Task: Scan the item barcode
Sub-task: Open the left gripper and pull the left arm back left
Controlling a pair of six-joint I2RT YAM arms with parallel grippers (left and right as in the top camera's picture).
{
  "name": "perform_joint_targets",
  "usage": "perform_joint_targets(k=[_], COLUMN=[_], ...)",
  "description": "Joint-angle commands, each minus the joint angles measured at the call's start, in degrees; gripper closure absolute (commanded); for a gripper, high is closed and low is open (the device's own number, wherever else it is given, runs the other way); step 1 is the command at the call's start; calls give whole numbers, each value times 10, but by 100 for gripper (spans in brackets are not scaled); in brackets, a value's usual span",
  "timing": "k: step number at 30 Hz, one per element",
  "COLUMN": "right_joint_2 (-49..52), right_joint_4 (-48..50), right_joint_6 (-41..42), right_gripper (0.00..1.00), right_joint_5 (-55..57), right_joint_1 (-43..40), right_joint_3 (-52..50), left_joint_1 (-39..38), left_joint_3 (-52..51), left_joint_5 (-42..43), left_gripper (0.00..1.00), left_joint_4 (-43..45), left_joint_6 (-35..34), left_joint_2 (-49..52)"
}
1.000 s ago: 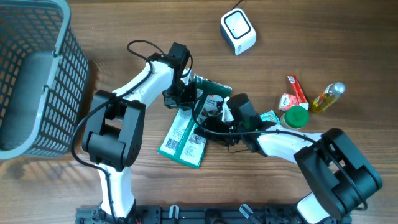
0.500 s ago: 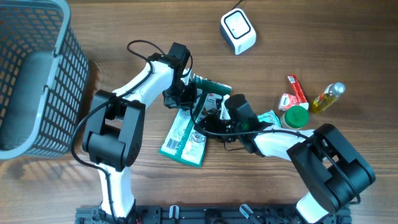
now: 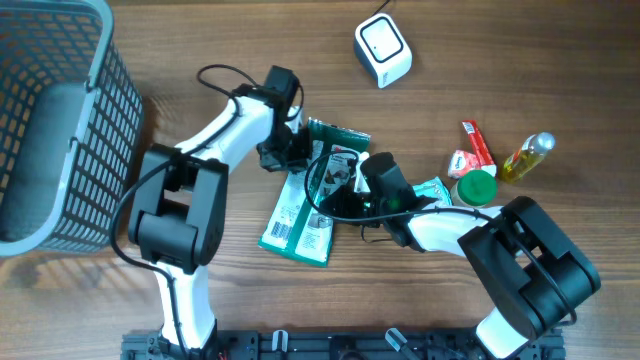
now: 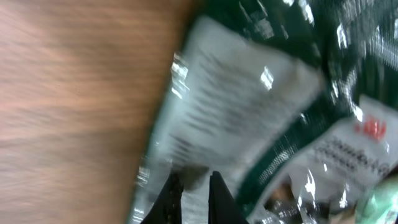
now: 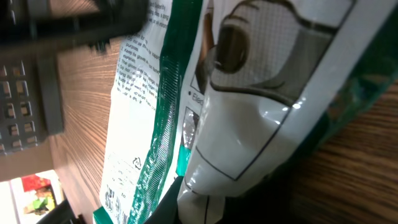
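Wooden counter (image 3: 560,60) carries everything; left hand (image 4: 189,193) is shut but empty, moving off the green packet (image 3: 338,135), likely leaving it to the right hand (image 3: 347,188) just beside, its opening hidden; white scanner (image 3: 383,50) sits well beyond both

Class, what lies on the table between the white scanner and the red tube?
Nothing; the table is bare between scanner and red tube, as the overhead view shows.
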Motion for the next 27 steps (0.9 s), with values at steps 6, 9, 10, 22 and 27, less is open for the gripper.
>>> perform_joint_targets(k=[6,9,10,22,27], right_joint_2=[10,10,10,10,10], right_joint_4=[3,3,3,3,3], right_joint_6=[-64,-64,-65,-65,-65], right_gripper=[88,88,88,89,90], right_joint_5=[26,26,26,27,26], right_joint_1=[2,2,2,2,2], right_joint_3=[-6,-6,-6,-6,-6], left_joint_1=[106,119,120,120,120], left_joint_3=[-9,-9,-9,-9,-9], left_joint_5=[-130,-209,-210,-210,-210], left_gripper=[91,85,84,0,0], left_joint_4=[17,15,16,8,10], left_joint_6=[-28,-11,-6,-14,-13], left_joint_2=[-66,-64,-64,-64,-64])
